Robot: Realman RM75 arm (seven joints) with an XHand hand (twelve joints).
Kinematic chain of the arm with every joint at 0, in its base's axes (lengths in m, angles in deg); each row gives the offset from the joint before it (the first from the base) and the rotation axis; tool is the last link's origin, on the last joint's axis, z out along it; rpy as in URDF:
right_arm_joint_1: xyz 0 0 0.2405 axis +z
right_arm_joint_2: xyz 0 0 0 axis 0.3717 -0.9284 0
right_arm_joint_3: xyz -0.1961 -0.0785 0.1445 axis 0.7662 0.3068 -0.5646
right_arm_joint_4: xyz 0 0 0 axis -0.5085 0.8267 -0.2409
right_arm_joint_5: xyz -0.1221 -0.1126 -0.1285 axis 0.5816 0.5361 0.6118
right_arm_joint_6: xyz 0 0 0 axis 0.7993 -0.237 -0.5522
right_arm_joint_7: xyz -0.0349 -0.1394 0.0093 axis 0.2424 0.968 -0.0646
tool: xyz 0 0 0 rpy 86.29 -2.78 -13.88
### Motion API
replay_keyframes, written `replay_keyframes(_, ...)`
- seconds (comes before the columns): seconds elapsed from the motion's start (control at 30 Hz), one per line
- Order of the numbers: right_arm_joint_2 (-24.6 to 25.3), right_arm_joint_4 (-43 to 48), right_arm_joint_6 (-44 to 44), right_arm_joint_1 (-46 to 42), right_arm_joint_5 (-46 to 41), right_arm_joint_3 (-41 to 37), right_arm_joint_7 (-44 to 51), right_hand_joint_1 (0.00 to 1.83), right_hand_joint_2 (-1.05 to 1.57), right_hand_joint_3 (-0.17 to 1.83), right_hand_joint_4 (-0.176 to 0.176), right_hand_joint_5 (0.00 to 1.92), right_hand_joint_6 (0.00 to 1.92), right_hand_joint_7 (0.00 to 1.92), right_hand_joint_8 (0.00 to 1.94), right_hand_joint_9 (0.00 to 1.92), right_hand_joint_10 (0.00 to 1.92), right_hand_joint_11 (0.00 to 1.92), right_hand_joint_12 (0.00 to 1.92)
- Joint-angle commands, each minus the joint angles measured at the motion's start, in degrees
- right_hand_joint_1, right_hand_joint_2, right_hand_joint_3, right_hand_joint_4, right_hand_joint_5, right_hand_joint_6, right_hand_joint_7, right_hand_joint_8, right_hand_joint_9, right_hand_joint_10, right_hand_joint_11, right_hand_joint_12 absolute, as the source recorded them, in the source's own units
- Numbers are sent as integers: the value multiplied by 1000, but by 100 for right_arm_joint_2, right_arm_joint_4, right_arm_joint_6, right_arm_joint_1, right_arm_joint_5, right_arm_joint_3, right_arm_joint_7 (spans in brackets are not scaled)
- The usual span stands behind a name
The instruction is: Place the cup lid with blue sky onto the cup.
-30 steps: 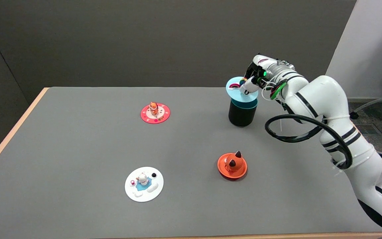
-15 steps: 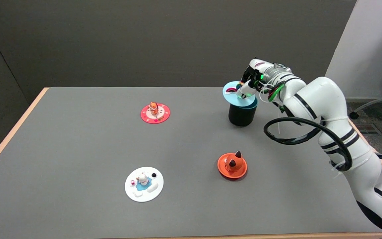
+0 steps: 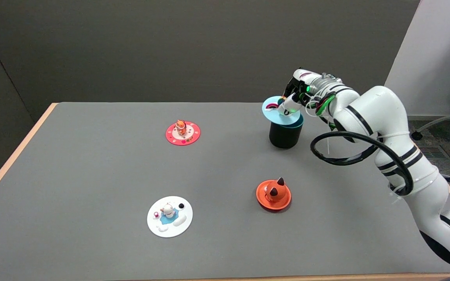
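Note:
The sky-blue lid (image 3: pixel 276 114) with a small rainbow figure lies tilted over the top of the black cup (image 3: pixel 284 134), which has a teal rim. The lid overhangs the cup toward the left. My right hand (image 3: pixel 294 96) pinches the lid at its right part from above and behind, with the fingertips on it. The cup stands upright at the far right of the grey table (image 3: pixel 92 175).
Three other lids lie flat on the table: a pink-red one with an orange figure (image 3: pixel 183 132), an orange one with a fox-like figure (image 3: pixel 274 194) and a white one with a small figure (image 3: pixel 170 216). The arm's black cable loop (image 3: pixel 350 148) hangs to the right of the cup.
My hand has carried the lid a little to the left and down, so it now sits lower on the cup's rim. Since half a second ago almost nothing has moved.

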Motion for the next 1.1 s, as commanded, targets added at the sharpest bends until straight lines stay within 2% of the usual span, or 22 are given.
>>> replay_keyframes(0.03,-176,124,-44,162,-248,42,36,1248,1035,153,-96,898,1000,1095,963,729,1222,477,1309)
replay_keyframes(1.1,-339,539,-55,180,-520,-14,60,1247,1039,151,-97,898,994,1085,984,716,1237,455,1281)
